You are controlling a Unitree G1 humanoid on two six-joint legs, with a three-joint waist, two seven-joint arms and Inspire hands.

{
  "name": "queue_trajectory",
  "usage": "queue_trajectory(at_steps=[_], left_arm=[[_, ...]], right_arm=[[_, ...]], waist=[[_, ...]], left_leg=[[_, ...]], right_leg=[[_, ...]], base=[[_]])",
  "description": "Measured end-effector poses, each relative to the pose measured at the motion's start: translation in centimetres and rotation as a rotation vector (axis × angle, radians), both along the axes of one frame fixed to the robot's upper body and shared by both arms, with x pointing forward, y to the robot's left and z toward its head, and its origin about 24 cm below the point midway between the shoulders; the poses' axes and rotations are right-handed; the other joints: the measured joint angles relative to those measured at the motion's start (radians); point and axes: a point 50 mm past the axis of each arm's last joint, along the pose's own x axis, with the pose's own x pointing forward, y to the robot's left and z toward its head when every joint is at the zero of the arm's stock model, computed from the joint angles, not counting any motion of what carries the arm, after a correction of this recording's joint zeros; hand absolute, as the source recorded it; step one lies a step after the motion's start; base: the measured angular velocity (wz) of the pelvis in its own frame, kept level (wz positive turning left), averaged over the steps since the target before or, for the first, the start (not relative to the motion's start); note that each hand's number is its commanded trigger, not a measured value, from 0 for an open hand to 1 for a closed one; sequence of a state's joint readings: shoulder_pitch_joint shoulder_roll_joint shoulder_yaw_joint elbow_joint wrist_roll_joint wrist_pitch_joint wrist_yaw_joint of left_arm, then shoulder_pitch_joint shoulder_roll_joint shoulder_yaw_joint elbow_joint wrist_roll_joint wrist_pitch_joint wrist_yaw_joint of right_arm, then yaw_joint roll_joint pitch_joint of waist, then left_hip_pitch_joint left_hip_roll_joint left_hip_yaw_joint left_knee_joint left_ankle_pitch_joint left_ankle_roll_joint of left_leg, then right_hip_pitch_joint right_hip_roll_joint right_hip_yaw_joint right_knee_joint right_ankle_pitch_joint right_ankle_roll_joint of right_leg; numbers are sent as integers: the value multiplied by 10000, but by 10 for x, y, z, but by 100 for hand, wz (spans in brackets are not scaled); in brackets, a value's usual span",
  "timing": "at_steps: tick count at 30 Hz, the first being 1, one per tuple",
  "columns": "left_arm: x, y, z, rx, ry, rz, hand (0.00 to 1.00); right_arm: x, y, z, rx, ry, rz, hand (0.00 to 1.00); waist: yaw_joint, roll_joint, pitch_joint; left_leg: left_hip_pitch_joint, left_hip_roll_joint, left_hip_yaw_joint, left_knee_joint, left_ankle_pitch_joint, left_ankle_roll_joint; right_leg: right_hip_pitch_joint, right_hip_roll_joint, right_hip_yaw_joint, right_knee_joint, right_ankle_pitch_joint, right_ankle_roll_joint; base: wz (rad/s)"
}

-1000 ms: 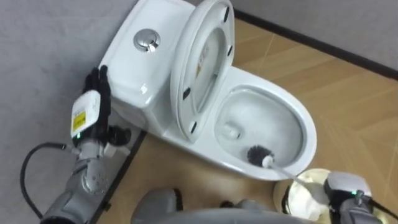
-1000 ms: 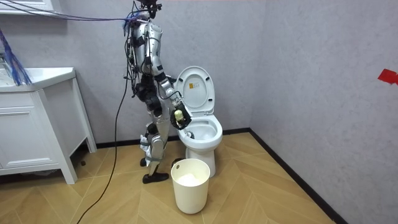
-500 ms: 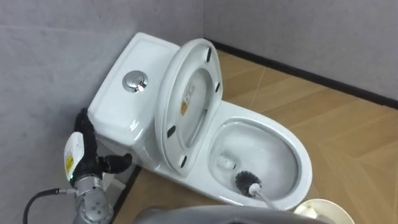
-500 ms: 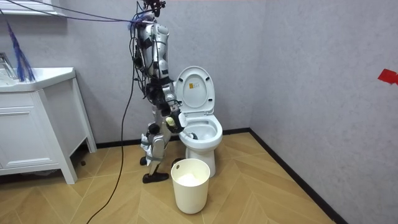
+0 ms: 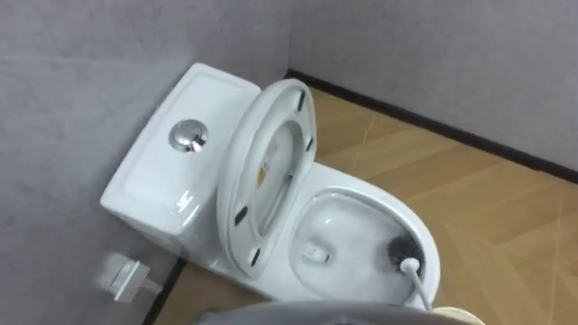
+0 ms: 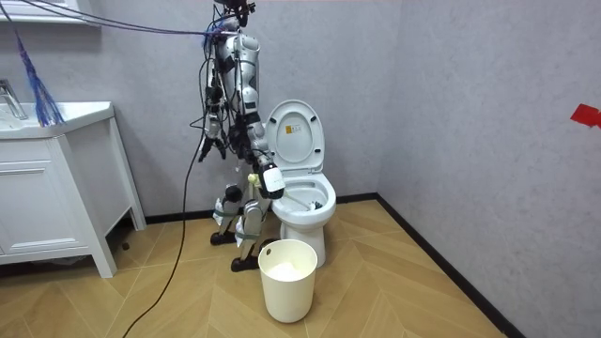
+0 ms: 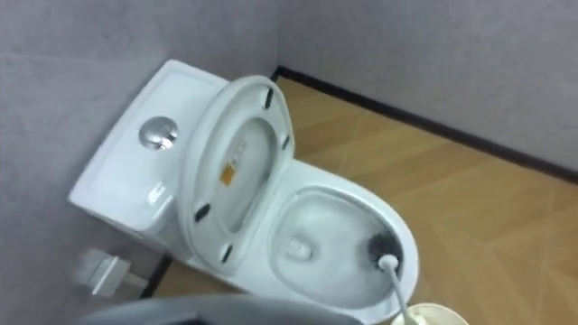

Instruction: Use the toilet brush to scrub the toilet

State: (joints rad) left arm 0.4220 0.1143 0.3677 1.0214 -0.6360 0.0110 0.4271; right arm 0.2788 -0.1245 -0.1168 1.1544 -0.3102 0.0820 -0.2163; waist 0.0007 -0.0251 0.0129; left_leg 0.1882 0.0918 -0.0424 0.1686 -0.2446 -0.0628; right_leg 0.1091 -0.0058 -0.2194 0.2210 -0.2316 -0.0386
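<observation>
A white toilet (image 5: 361,200) stands against the grey wall with its seat and lid (image 5: 271,171) raised against the tank (image 5: 167,185). The toilet brush's dark head (image 5: 398,251) rests inside the bowl on its right side. Its white handle (image 5: 418,284) slants down and leaves the left eye view at the lower right. In the room view I stand upright at the toilet's side, on the room view's left. My right hand (image 6: 272,180) hangs just over the bowl's near rim, shut on the brush's handle.
A cream waste bin (image 6: 286,279) stands on the wood floor just in front of the toilet. A white cabinet with a sink (image 6: 47,188) is at the room view's left. A small white fitting (image 5: 122,275) sits low by the wall beside the tank.
The eye views have swung, and my left hand has dropped out of them. The brush head moved from the bowl's near rim to its right side. I have straightened up.
</observation>
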Motion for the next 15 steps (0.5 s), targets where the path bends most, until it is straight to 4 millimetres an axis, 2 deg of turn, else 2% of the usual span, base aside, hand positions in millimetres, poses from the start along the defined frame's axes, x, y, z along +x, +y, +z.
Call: queue_trajectory(at_steps=[1, 3, 8, 9, 13, 15], left_arm=[[9, -2, -3, -103, -369, 109, 0], [18, -1, -4, -181, -647, 27, 0], [17, -4, -8, -870, -584, -453, 0], [15, -6, -9, -1090, -358, -734, 0], [15, -6, -9, -1416, 111, -1941, 0], [25, 0, -9, -1305, 463, -3177, 0]], right_arm=[[-4, -1, 0, -69, 32, -291, 100], [-5, 0, 0, -54, -116, -711, 100], [-5, 6, -1, -17, -209, -764, 100], [-5, 9, -2, -43, -215, -795, 100], [-6, 11, -2, -104, -212, -841, 100], [-6, 11, -2, -275, -236, -826, 100]], waist=[[-184, 119, -2], [-235, 176, -18], [-214, -11, -137], [-210, -21, -143], [-226, -6, -169], [-260, 32, -159]], left_leg=[[23, -4, 527, -76, 21, -15], [120, -46, 851, -238, 41, -21], [208, -193, 1072, -243, 22, 4], [248, -198, 1235, -243, 21, 6], [350, -223, 1284, -241, 18, 11], [336, -211, 1425, -234, 19, 11]], right_leg=[[5, 2, 353, -3, -19, 32], [-77, 46, 749, 7, -56, 92], [-126, 35, 1078, -4, -62, 216], [-123, 34, 1156, 3, -48, 238], [-116, 29, 1283, 10, -47, 263], [-161, 39, 1293, 49, -21, 277]], base=[[46], [6], [-16], [-14], [-8], [6]])
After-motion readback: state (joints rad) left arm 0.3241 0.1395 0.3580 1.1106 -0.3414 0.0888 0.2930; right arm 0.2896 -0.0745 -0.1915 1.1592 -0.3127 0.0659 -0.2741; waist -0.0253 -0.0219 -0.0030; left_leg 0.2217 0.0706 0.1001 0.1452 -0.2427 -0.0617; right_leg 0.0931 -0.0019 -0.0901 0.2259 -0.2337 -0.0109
